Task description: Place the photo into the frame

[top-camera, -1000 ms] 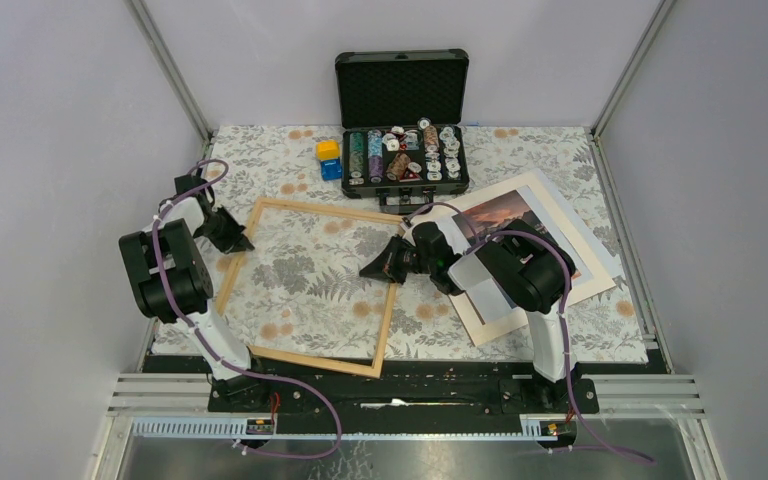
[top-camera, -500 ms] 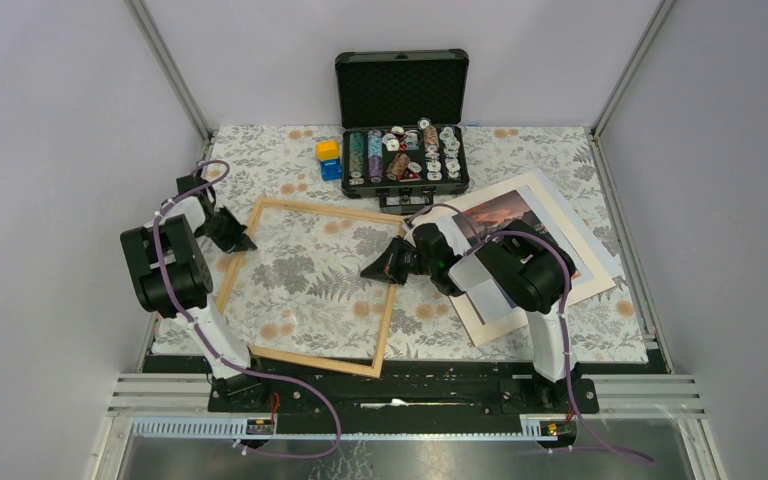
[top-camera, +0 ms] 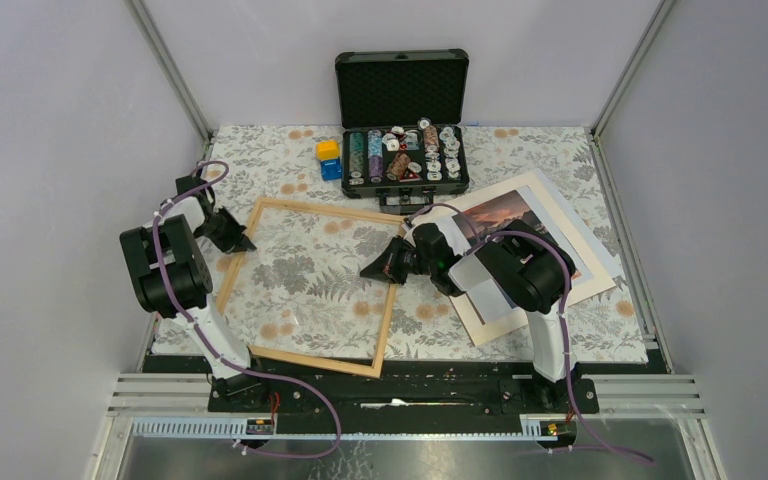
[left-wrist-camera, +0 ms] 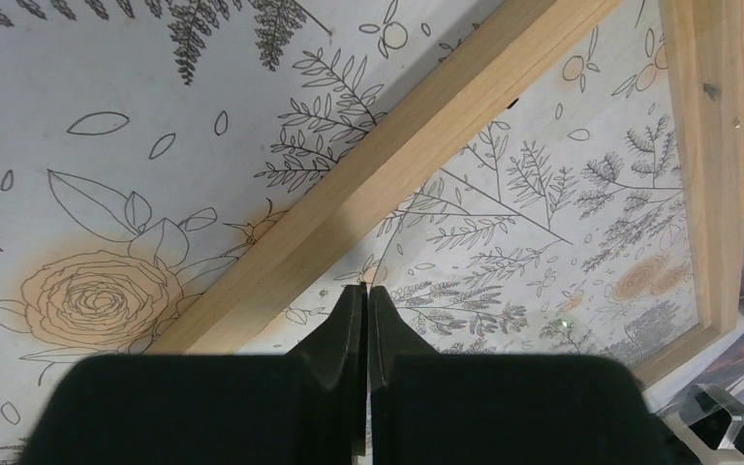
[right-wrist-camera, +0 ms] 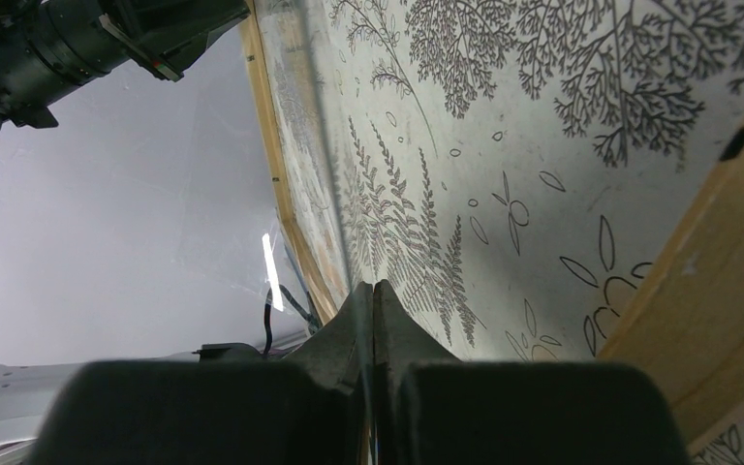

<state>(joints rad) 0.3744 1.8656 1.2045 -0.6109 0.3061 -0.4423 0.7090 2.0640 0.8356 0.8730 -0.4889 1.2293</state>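
Inspecting from afar, I am seeing the black case standing open at the far edge of the table, with chips filling its tray. The frame is lying flat, long sides running roughly near-to-far. The photo is lying skewed on the right, and the right arm is partly covering it. The left pincer and right pincer are pressing together at opposite rails.

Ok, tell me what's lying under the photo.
A pale sheet pokes out from under the photo along its far right edge, both on the floral cloth. How far it runs underneath is covered, and the right arm hides the near part.
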